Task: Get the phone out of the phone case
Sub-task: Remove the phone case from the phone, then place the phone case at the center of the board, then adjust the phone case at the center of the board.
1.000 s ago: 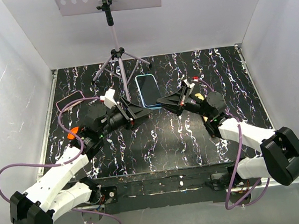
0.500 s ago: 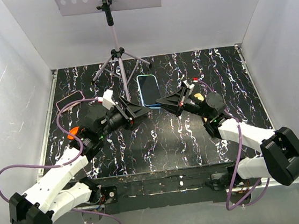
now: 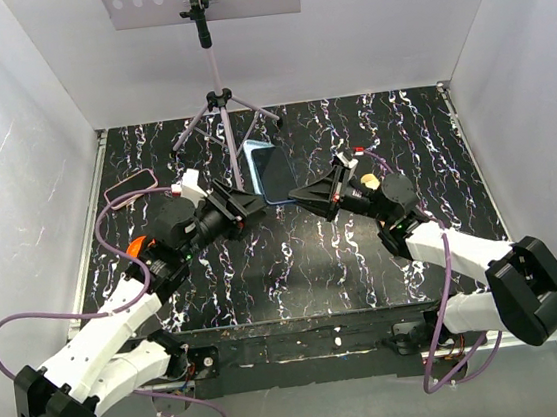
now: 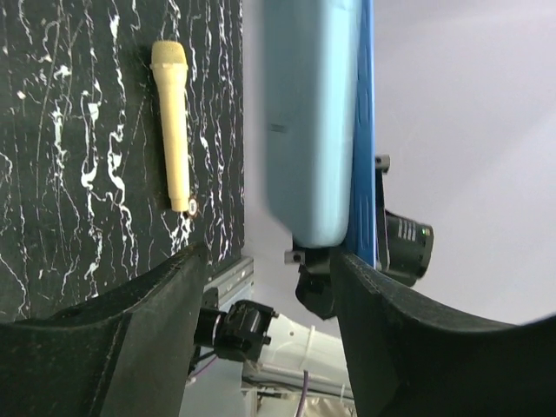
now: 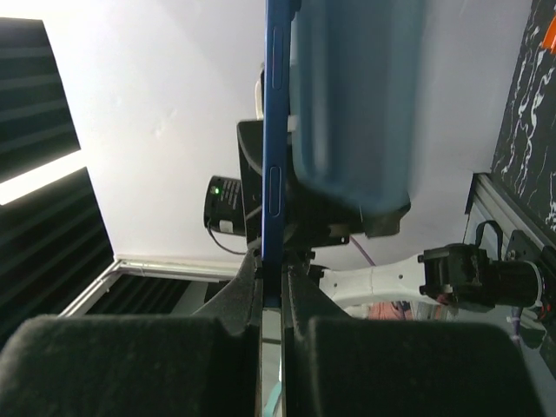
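The right gripper (image 5: 272, 280) is squeezed shut on the thin blue side of the phone (image 5: 274, 130) and holds it up about flat. The left gripper (image 4: 271, 254) is partly open, with the low end of the pale blue case (image 4: 308, 122) hanging between its two fingers. One finger is just beside the case and the other is well apart from it, and I cannot tell if either one touches. The phone and case are up off the table (image 3: 364, 249), just in front of the tripod (image 3: 217, 100) and a bit to its right, between the two arms. The case looks like it is bulging away from the phone at one end. A cream stick (image 4: 171, 122) lies flat on the table, but I cannot tell how far it is from the tripod. I think the phone is hard, smooth and a little heavy, so it could slip out of a pinch on its side. It could also crack if it falls. The case looks soft and bendy and likely hugs the corners tight. A good plan is to keep the phone held by its thin sides. The left gripper should take the loose lip of the case at a corner and peel it back slowly.
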Controlling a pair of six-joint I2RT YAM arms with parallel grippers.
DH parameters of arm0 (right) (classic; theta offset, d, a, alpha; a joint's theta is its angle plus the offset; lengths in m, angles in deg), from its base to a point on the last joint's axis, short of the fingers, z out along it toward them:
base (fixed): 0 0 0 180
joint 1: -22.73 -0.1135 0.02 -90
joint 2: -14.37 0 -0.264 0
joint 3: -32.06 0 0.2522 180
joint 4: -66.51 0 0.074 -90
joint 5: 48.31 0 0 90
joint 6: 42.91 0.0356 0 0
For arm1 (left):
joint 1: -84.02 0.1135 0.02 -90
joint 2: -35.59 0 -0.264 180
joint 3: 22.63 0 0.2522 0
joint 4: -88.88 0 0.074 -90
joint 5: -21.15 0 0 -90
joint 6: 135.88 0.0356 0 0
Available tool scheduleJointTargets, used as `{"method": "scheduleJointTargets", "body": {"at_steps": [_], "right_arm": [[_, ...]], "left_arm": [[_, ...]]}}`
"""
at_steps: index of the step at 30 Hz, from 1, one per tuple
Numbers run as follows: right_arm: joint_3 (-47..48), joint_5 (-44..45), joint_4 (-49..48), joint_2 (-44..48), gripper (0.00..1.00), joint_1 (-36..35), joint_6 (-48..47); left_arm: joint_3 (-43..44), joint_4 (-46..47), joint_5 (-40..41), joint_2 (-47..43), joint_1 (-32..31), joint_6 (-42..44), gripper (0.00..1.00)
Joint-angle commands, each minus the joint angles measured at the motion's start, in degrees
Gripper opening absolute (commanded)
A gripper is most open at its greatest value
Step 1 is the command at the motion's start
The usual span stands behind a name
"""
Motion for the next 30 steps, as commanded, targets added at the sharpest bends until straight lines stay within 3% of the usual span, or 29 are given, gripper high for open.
{"method": "scheduleJointTargets", "body": {"at_steps": [1,4,7,10,14,16,20,23,26,30], "right_arm": [[2.4,-4.7,-5.7,2.7,0.01,-1.6,-1.7],[2.5,-4.8,-5.4,2.9,0.01,-1.7,-2.2],[1.5,-4.6,-5.3,3.5,0.01,-1.7,-2.4],[1.1,-4.6,-2.5,4.6,0.01,-1.6,-4.8],[-0.2,-5.0,3.8,7.2,0.01,-0.2,-9.5],[-1.2,-5.5,7.4,9.2,0.01,1.8,-11.9],[-1.1,-7.4,20.9,15.9,0.01,6.9,-19.2],[2.8,-7.4,37.2,21.1,0.01,9.1,-29.1],[7.5,-5.5,50.4,25.0,0.01,9.9,-38.0],[9.1,-4.5,56.2,28.0,0.01,10.4,-41.7]], "left_arm": [[0.3,3.2,3.1,0.7,0.6,-1.3,0.59],[0.5,3.7,2.6,1.2,0.6,-0.8,0.66],[0.2,2.3,2.8,0.2,0.6,-0.1,0.61],[-0.7,-2.3,3.9,-3.1,0.6,2.4,0.62],[-1.4,-14.9,8.7,-8.0,0.7,7.6,0.89],[-0.6,-19.9,8.4,-7.3,1.6,12.7,0.93],[4.3,-26.9,3.2,0.2,4.8,25.6,0.95],[10.3,-32.5,2.4,8.0,7.7,36.4,0.91],[15.9,-35.4,3.8,16.9,9.7,46.0,0.77],[24.9,-37.8,4.1,30.3,11.9,55.7,0.76]]}}
